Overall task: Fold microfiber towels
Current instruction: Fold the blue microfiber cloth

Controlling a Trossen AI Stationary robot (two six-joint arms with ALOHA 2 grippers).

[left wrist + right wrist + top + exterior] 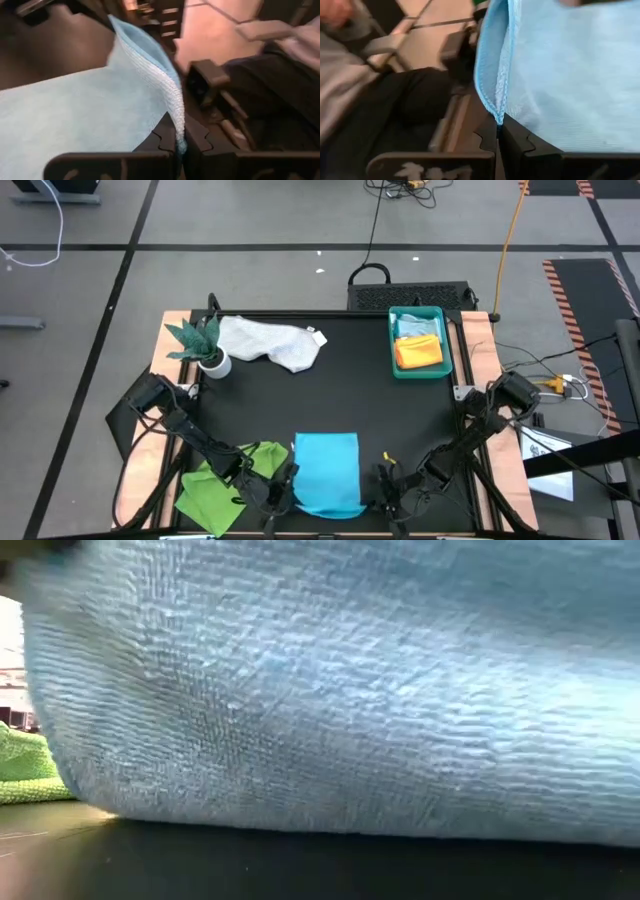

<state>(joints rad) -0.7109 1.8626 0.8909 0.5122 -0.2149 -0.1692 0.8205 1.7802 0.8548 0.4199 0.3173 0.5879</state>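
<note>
The bright turquoise-blue towel (327,465) lies as an upright rectangle at the middle of the table's near edge and fills the low view (330,690). My left gripper (290,483) is shut on its near left edge, and my right gripper (378,480) is shut on its near right edge. The lime green towel (225,480) lies crumpled at the near left, under my left arm. The white-grey towel (270,342) lies bunched at the far left. The pale blue towel (415,325) and the orange towel (420,352) sit in the teal tray. My left gripper pinches the turquoise towel's left edge (179,131) between its two fingers, near the near corner, coming slantwise down from the table's left. The edge stands up from the fingers; the rest spreads flat toward the table's middle. One layer or several, I cannot tell. My right gripper pinches the towel's right edge (497,114) between its two fingers, near the near corner, slanting down from the table's right. The hem rises from the fingers, and the cloth beyond spreads flat away from them.
The teal tray (447,340) stands at the far right. A small green plant in a white pot (205,348) stands at the far left beside the white-grey towel. Bare black tabletop lies between the turquoise towel and the far row.
</note>
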